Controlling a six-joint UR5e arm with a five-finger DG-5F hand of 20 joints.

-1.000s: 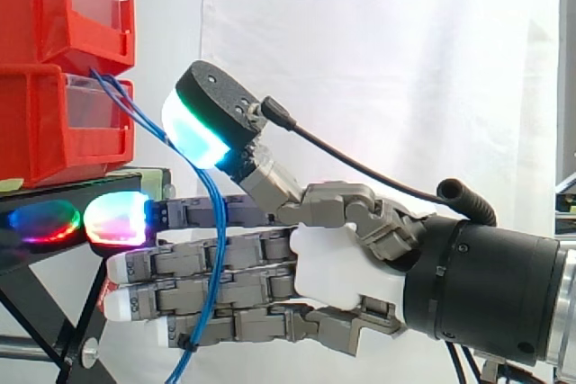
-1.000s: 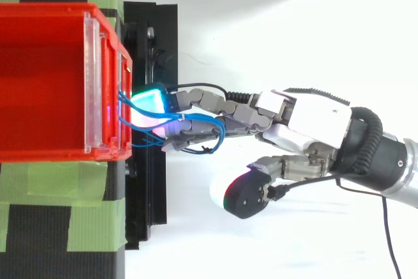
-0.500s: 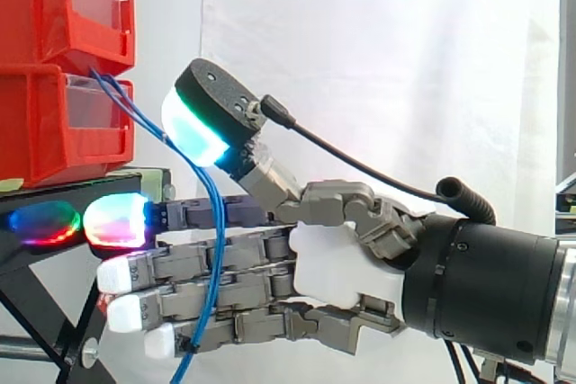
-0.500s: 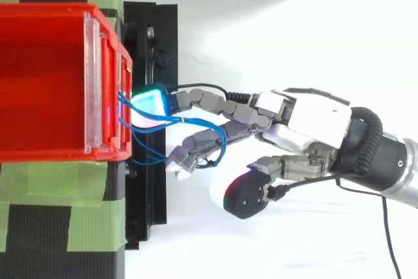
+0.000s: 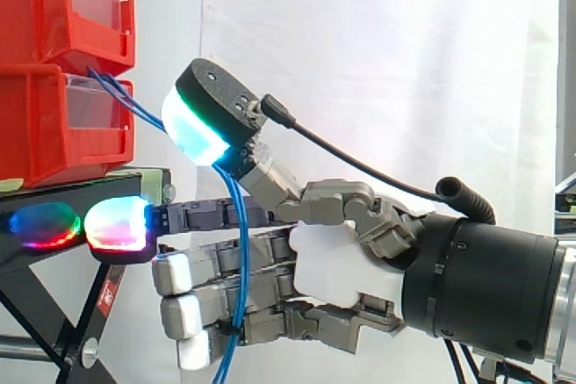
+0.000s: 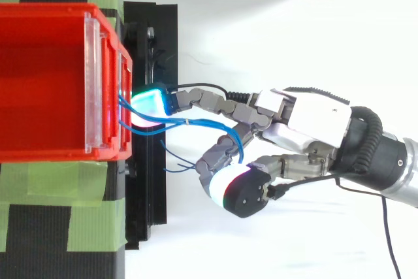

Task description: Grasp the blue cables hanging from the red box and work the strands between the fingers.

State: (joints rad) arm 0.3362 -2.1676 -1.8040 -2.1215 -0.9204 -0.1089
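Side view: robot hand [image 5: 333, 267] starting to curl round blue cables [image 5: 242, 249] from red box [image 5: 45, 132]; black stand [image 6: 149, 220] close beside

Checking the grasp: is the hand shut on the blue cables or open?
Still mostly open: the hand has its lower fingers just starting to curl round the blue cables, which hang from the red bin.

Blue cables [image 5: 241, 249], red bins [image 5: 40, 132], grey-and-white hand [image 5: 337, 267], green tape [image 6: 91, 184], black stand [image 6: 153, 194].
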